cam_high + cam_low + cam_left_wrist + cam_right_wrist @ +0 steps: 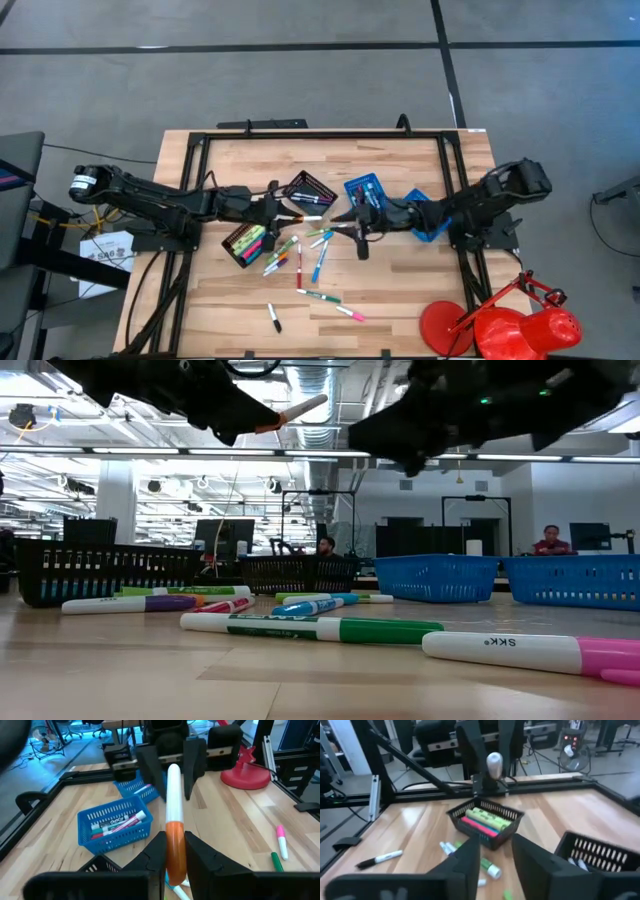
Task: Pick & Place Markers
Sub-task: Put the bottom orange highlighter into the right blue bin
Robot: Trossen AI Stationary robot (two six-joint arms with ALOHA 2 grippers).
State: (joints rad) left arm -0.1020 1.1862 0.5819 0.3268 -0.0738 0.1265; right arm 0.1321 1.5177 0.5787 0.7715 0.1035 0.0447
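Note:
My left gripper [288,212] is above the middle of the table, shut on a marker [174,805] with a white barrel and an orange end. The marker's white end [494,764] points at my right gripper [350,222], which faces it from the right. My right gripper stands open [495,865] with nothing between its fingers. Several more markers [300,262] lie loose on the wood below and toward the near edge. Others lie in a black tray [250,243] and a blue tray [117,825]. My left gripper pinches the marker's orange end [175,847] between its two fingers [202,862]. The fingers come almost level from the table's left and lie along the marker. The white barrel sticks out ahead of the fingertips [300,408], tilted slightly upward, clear of the table.
A second black tray [310,190] and a blue tray [365,190] stand behind the grippers, and another blue tray [430,222] sits under the right arm. A red lamp-like object [500,325] stands at the near right corner. A black frame [320,135] borders the table.

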